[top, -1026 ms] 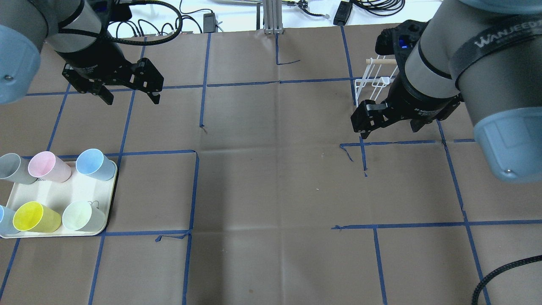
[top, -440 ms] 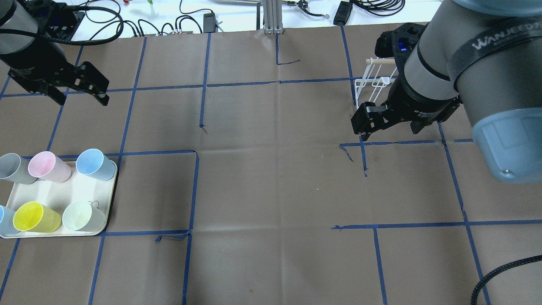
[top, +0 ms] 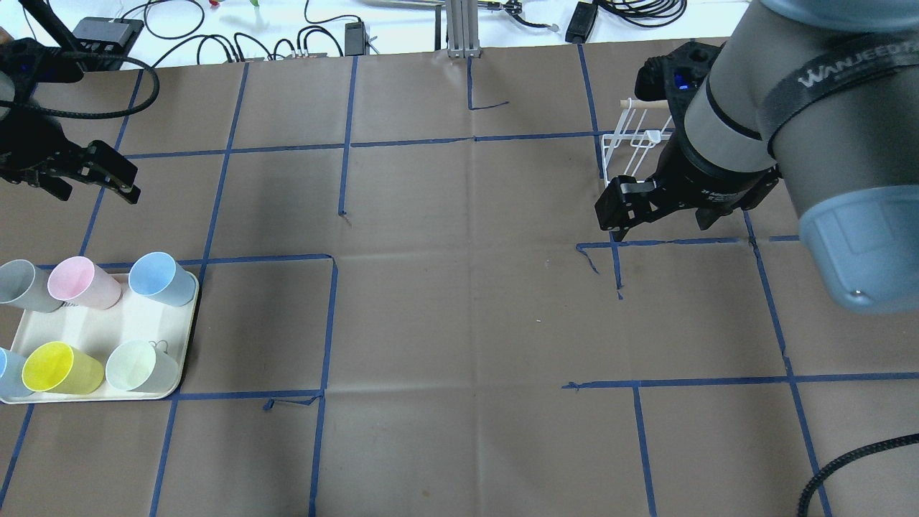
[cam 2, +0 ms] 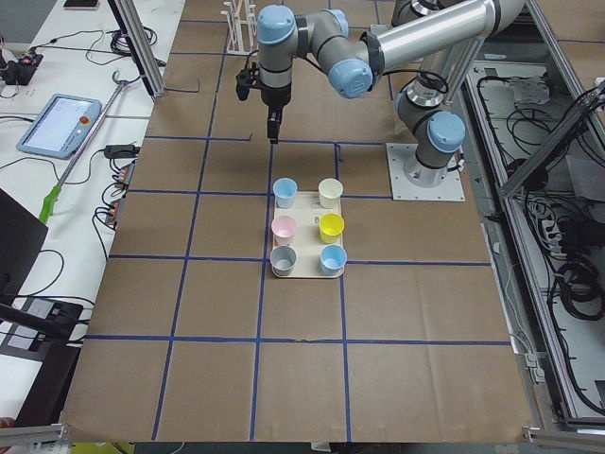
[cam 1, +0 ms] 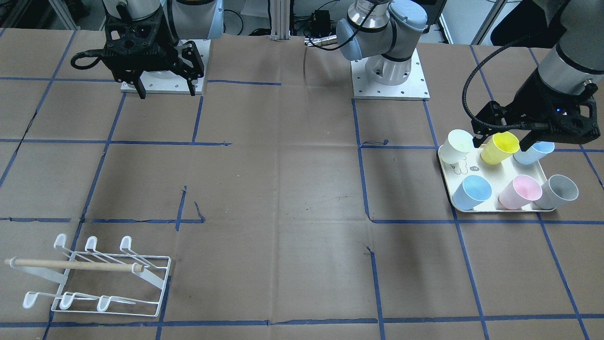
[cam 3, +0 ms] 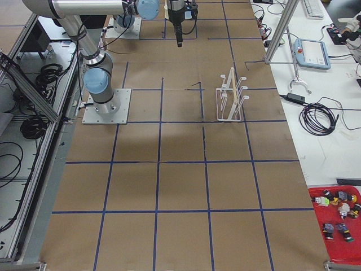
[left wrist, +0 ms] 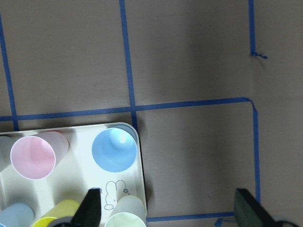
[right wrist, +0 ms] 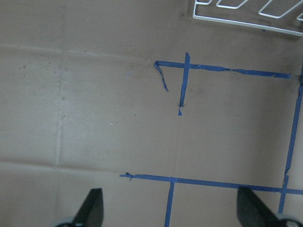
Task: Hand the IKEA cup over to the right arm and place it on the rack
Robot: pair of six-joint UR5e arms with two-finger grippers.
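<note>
IKEA cups are kept on a tray on the bench's left side. Above, the open left claw should be centred over one cup before lowering; the right claw gapes too.

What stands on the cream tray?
Six upright cups stand on the tray: grey cup, pink cup, two blue cups, yellow cup, pale green cup. A rabbit drawing shows between them; the tray floor under the cups is hidden.

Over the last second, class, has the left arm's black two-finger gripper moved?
Yes. The left gripper has swung leftward in the overhead view, crossing a vertical blue tape line.
</note>
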